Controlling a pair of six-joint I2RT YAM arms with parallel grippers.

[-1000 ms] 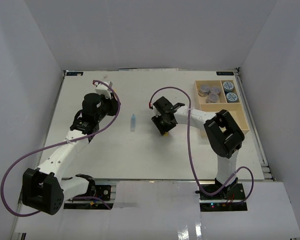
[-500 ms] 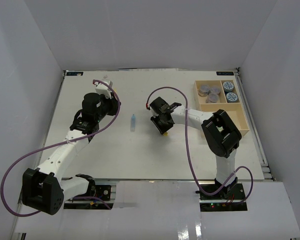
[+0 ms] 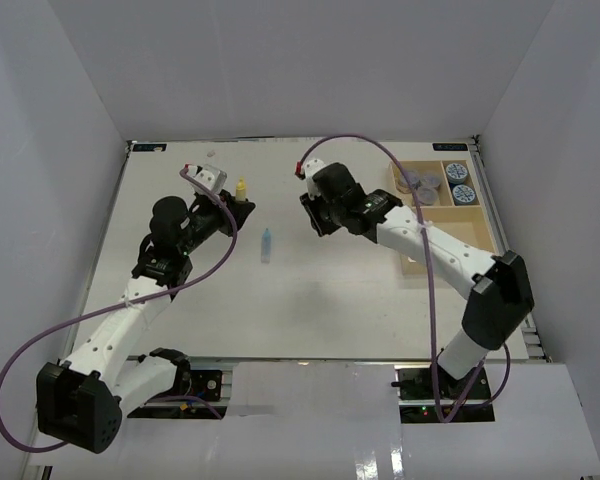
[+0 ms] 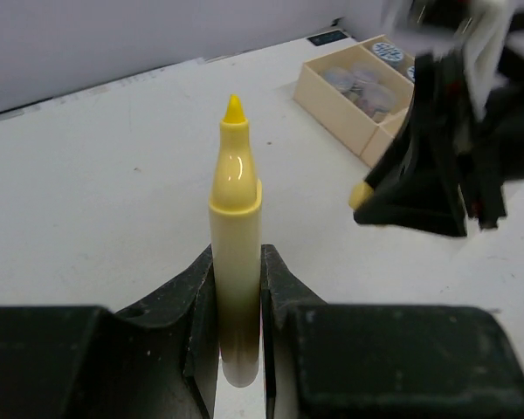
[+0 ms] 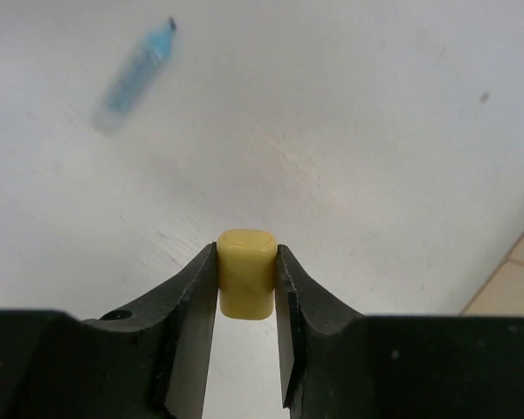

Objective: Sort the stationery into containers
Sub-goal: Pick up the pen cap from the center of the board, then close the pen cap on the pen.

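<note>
The left gripper [image 4: 237, 288] is clamped on an uncapped pale yellow marker [image 4: 234, 253], which stands upright between the black fingers with its nib pointing toward the top of the left wrist view; in the overhead view the marker sits upper left of centre. The right gripper [image 5: 246, 288] is clamped on a small pale yellow cap-like block [image 5: 246, 272], pinched at its sides well above the white table [image 5: 349, 131], and in the overhead view that gripper sits just above centre. The two yellow pieces look like marker and cap, though that is a judgement.

A light blue marker [image 3: 266, 243] lies loose on the table, left of centre in the overhead view, between the two arms. The light wooden rectangular tray [image 3: 485, 215] sits at the upper right; its small sections already hold grey rolls [image 3: 420, 183] and blue-and-white patterned rolls [image 3: 458, 182], while the larger section is partly hidden by the right arm.

The risks appear to lie in the grips. The marker is held low on its barrel, so a bump or fast swing could tilt it or let it slip. The block is small and held only by the fingertips, so it could twist out. The arms are close, and crossing paths toward the tray could bring them together.
</note>
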